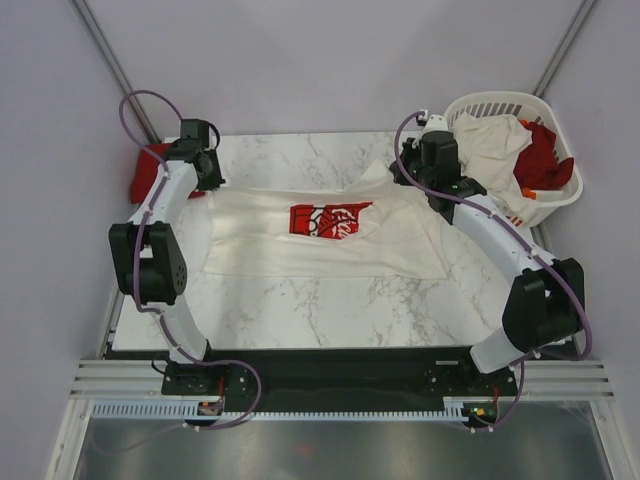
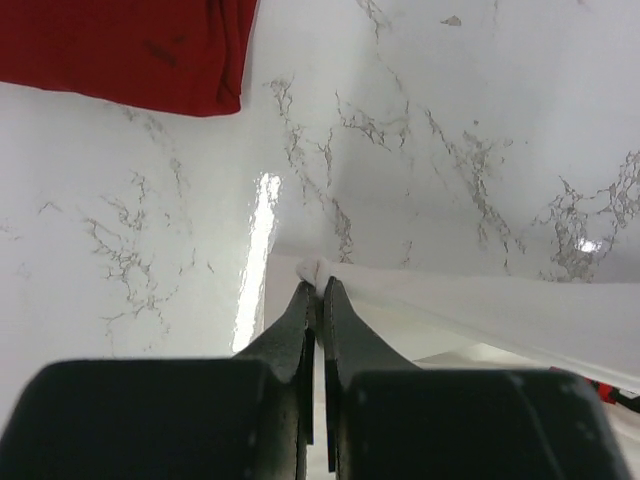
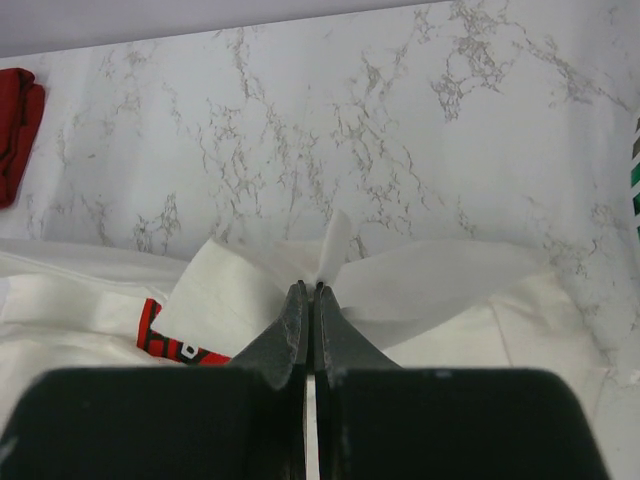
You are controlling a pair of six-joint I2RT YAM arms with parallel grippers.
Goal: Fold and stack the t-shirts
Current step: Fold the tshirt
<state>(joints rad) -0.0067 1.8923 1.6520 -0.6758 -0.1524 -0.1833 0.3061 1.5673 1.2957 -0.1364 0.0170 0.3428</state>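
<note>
A cream-white t-shirt (image 1: 300, 250) with a red graphic (image 1: 330, 219) lies spread on the marble table. My left gripper (image 1: 205, 175) is shut on the shirt's far left edge (image 2: 318, 270), which shows as a small bunch at the fingertips. My right gripper (image 1: 415, 175) is shut on the shirt's far right part (image 3: 320, 275) and lifts a fold of cloth (image 3: 430, 280) off the table. A red t-shirt (image 1: 140, 178) lies folded at the far left, also in the left wrist view (image 2: 130, 50). More cream and red shirts (image 1: 515, 150) fill the basket.
A white slatted laundry basket (image 1: 555, 205) stands at the far right corner, close to my right arm. Bare marble (image 1: 330, 310) lies between the shirt and the arm bases. The table's left edge (image 1: 115, 310) runs beside my left arm.
</note>
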